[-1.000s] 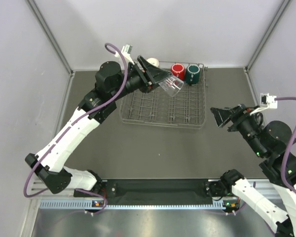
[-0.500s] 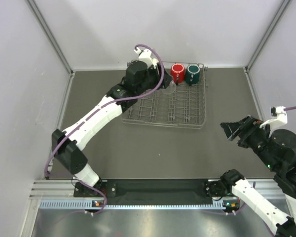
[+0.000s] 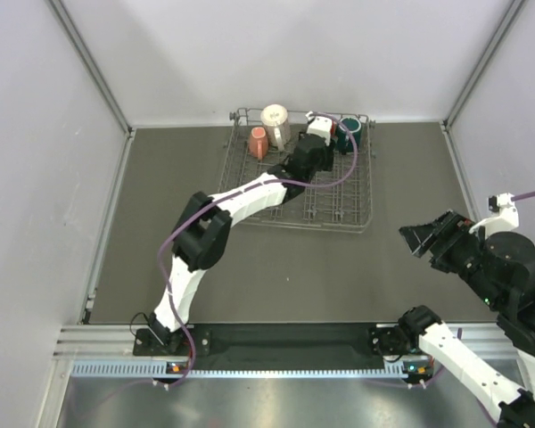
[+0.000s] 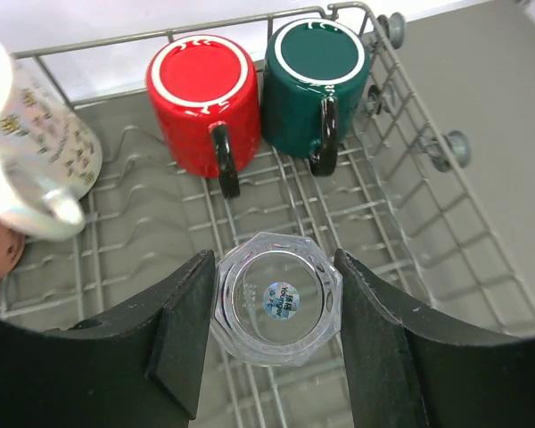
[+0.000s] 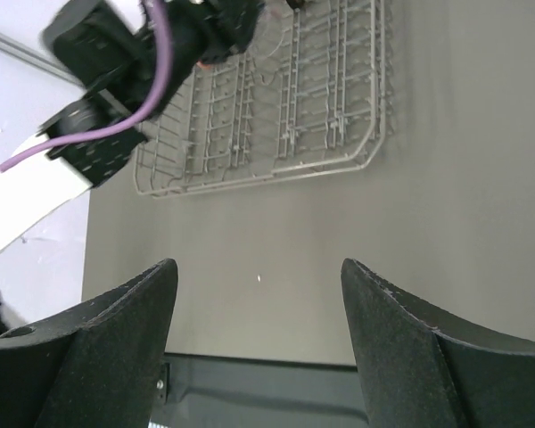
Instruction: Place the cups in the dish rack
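The clear glass is upside down, its stickered base towards the left wrist camera. My left gripper is shut on its sides, low over the wires of the dish rack. Just beyond it, the red mug and dark green mug stand upside down side by side. The white speckled mug and salmon-pink mug sit at the rack's back left. My right gripper hangs open and empty over the table, to the right of the dish rack.
My left arm stretches diagonally over the rack's left half. Grey walls enclose the table on three sides. Dark bare table surface lies between the rack and the arm bases.
My left arm has swung out over the rack and carried the glass down near the red and green mugs, uncovering the white and pink mugs. My right arm drew back slightly.
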### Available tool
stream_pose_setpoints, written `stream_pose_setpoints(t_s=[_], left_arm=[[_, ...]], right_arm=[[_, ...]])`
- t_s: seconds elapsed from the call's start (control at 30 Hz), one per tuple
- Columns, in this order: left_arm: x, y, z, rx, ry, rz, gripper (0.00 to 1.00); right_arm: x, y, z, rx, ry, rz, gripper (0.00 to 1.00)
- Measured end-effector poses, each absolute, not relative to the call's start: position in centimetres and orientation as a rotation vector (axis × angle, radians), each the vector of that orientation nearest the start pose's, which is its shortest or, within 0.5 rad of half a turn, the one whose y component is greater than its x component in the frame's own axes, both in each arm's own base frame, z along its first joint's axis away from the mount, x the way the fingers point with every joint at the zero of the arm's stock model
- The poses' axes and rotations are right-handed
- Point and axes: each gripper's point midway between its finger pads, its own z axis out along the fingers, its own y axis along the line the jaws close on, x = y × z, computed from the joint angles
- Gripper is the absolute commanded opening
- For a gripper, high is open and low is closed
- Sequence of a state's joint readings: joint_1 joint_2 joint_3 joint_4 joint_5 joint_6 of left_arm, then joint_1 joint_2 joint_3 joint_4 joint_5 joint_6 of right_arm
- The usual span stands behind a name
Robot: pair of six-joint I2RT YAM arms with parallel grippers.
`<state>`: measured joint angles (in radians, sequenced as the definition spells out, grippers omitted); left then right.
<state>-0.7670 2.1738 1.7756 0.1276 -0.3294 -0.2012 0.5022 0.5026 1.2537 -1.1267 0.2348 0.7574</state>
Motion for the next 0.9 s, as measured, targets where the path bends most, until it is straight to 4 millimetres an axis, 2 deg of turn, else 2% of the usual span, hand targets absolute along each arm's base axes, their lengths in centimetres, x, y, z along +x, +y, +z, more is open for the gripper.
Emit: stream_pose_setpoints(t_s=[0.13,0.33,0.53,0.63,0.9], left_arm=[[51.0,-42.7,16.9,0.297,1.784,-0.314,0.00],[52.5,-44.5,17.1,0.260,1.725,-0.312,0.00],[54.0,-45.0,17.3,0.197,1.681,-0.293,0.00],[54.5,-45.2,17.1,0.186,1.672,-0.293,0.00],[55.0,-45.1,14.7,0.158,1.689,-0.278,0.00]], right_arm=[[13.1,5.7,32.8,0.423,1.955,0.602,0.74],[11.9,4.7,34.0,0.442,1.918,0.610,0.74],[10.9,3.5,35.4,0.462,1.861,0.604,0.75],[10.6,3.1,35.5,0.471,1.847,0.601,0.75],[10.1,2.5,34.8,0.490,1.860,0.581,0.75]])
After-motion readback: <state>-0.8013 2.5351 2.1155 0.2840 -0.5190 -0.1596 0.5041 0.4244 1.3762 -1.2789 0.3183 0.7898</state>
